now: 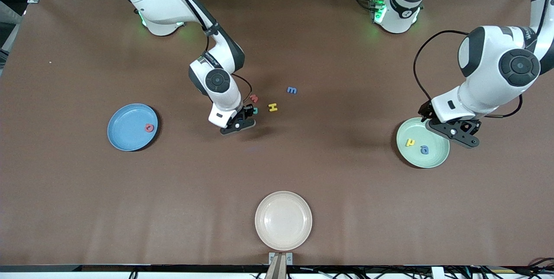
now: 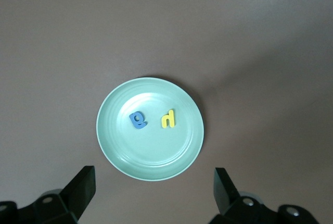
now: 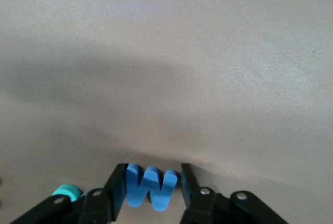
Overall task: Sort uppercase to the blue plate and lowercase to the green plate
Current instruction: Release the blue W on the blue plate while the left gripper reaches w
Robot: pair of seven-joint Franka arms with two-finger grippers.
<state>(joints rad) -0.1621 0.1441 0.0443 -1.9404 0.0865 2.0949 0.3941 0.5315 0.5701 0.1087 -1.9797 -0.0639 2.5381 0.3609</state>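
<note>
My right gripper (image 1: 242,121) (image 3: 152,174) is down at the table in the middle, shut on the blue W (image 3: 151,187). The teal R (image 1: 255,110) (image 3: 66,191) lies right beside it, with the red m (image 1: 254,98), yellow H (image 1: 272,107) and blue m (image 1: 292,90) close by. The blue plate (image 1: 125,134), toward the right arm's end, holds the red Q (image 1: 149,128). My left gripper (image 1: 454,134) (image 2: 153,176) hangs open over the edge of the green plate (image 1: 422,160) (image 2: 151,153), which holds the yellow h (image 1: 410,142) (image 2: 168,119) and blue a (image 1: 424,150) (image 2: 138,120).
A cream plate (image 1: 283,220) sits near the table's front edge, nearest the front camera. The brown table mat spreads between the plates.
</note>
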